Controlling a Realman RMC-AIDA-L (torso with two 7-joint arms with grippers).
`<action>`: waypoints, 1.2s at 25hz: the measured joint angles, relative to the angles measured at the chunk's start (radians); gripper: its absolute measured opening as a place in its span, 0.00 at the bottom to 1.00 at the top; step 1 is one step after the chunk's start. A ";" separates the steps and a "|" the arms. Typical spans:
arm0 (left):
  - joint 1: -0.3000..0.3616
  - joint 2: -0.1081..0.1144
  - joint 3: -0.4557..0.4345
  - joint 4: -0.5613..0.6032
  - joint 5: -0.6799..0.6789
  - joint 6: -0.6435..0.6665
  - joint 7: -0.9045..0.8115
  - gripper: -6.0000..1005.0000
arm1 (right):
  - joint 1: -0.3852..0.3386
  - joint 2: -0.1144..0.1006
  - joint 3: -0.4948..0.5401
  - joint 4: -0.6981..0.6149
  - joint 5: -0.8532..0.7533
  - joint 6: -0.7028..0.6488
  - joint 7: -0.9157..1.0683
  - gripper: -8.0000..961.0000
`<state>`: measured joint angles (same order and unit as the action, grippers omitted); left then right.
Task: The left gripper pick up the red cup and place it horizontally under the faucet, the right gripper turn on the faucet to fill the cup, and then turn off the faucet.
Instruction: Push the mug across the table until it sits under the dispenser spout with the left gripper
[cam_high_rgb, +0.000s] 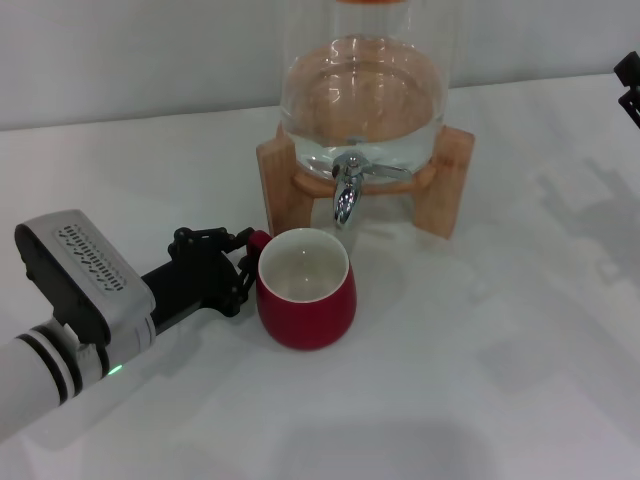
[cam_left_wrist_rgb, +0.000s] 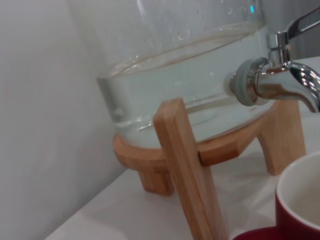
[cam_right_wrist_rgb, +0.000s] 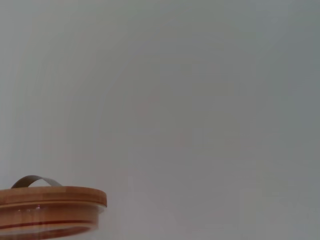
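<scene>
The red cup (cam_high_rgb: 305, 290) stands upright on the white table, just in front of and slightly left of the faucet (cam_high_rgb: 347, 190); its white inside is empty. My left gripper (cam_high_rgb: 250, 260) reaches in from the left, its black fingers closed around the cup's small handle. In the left wrist view the cup's rim (cam_left_wrist_rgb: 300, 200) lies below the chrome faucet (cam_left_wrist_rgb: 280, 80). Only a black tip of my right gripper (cam_high_rgb: 630, 90) shows at the far right edge, away from the faucet.
The glass dispenser (cam_high_rgb: 360, 90) holds water and sits on a wooden stand (cam_high_rgb: 450, 185) at the back centre. It also shows in the left wrist view (cam_left_wrist_rgb: 175, 75). The right wrist view shows only the dispenser's wooden lid (cam_right_wrist_rgb: 50, 200) against a plain wall.
</scene>
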<state>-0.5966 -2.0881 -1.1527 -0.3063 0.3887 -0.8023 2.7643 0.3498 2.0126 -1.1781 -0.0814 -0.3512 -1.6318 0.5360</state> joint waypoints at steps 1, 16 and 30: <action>0.000 0.000 0.000 0.000 0.000 0.000 0.000 0.20 | 0.000 0.000 0.000 0.000 0.000 0.000 0.000 0.83; -0.005 0.000 0.001 -0.015 -0.001 0.032 0.003 0.29 | 0.000 0.000 -0.006 0.000 0.000 -0.002 -0.002 0.83; -0.005 0.002 -0.004 -0.048 -0.001 0.054 0.003 0.36 | 0.000 0.000 -0.012 0.000 0.000 -0.006 -0.002 0.83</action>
<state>-0.6019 -2.0862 -1.1567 -0.3541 0.3878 -0.7486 2.7674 0.3498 2.0126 -1.1904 -0.0812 -0.3512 -1.6380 0.5337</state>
